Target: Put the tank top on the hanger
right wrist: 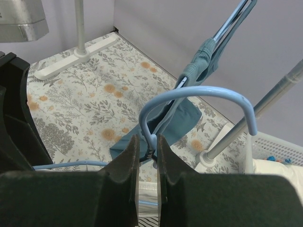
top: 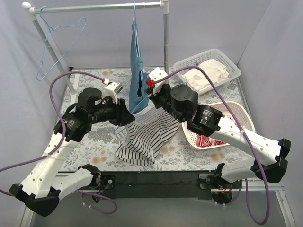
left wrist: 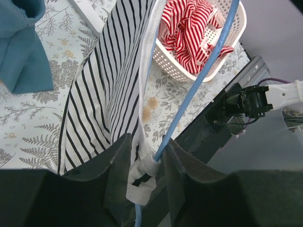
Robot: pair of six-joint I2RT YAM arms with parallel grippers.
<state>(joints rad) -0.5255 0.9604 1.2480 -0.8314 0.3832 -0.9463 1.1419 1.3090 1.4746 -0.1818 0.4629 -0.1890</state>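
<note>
From above, the tank top (top: 147,135) hangs between the two arms. Its upper end is lifted and its lower hem is slumped on the flowered counter (top: 182,156). The left hand (top: 124,120) is at its upper left edge. The right hand (top: 152,94) is above its top, just beside a blue garment (top: 137,80) that hangs from the rail (top: 94,7). To the right, a basket (top: 239,112) holds a red-and-white striped garment (top: 208,141).

In the left wrist view, the hanger (left wrist: 189,99) wire runs between the fingers (left wrist: 120,170) together with a white bound edge of the top. The jaws stand narrow around both, but I cannot tell whether they actually pinch them. The striped body falls away loose toward the counter.

In the right wrist view, that hand is closed tight on the hanger's twisted neck, just under the hook.

The top looks light and limp. It should sag wherever it is not held and slide easily along smooth wire. The bound shoulder edge is probably the best place to grip it, since it is firmer than the loose body. The wire looks thin and springy, so the neck is likely its steadiest hold.
</note>
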